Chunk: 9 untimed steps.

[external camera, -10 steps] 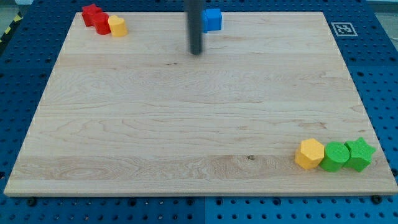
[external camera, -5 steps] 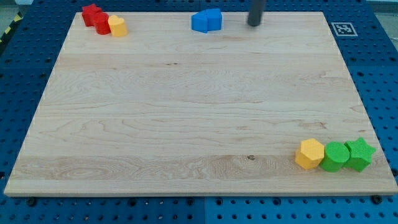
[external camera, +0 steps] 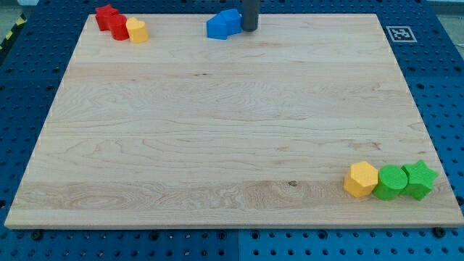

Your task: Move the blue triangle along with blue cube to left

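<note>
The blue triangle and the blue cube sit touching each other at the view's top edge of the wooden board, the triangle on the left. My tip is right against the cube's right side. The rod rises out of the view's top.
A red star, a red block and a yellow block cluster at the top left corner. A yellow hexagon, a green round block and a green star line up at the bottom right.
My tip went from in front of the blue blocks round to their right, then moved left against the cube. The two blue blocks have slid left along the top edge.
</note>
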Available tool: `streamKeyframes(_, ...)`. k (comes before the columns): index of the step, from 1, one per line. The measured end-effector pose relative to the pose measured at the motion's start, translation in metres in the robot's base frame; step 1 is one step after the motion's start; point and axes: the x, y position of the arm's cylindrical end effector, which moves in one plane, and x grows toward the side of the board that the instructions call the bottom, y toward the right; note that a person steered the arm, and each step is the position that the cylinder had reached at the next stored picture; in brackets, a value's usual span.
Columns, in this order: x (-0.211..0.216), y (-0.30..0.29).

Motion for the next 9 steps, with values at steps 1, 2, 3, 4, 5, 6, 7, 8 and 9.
streamKeyframes(1, -0.001, -0.008)
streamKeyframes(2, -0.001, 0.0)
streamKeyframes(3, -0.003, 0.007)
streamKeyframes(4, -0.003, 0.006)
streamKeyframes(5, -0.003, 0.001)
streamKeyframes(6, -0.003, -0.019)
streamKeyframes(7, -0.003, -0.033)
streamKeyframes(8, -0.003, -0.036)
streamKeyframes(9, -0.001, -0.046)
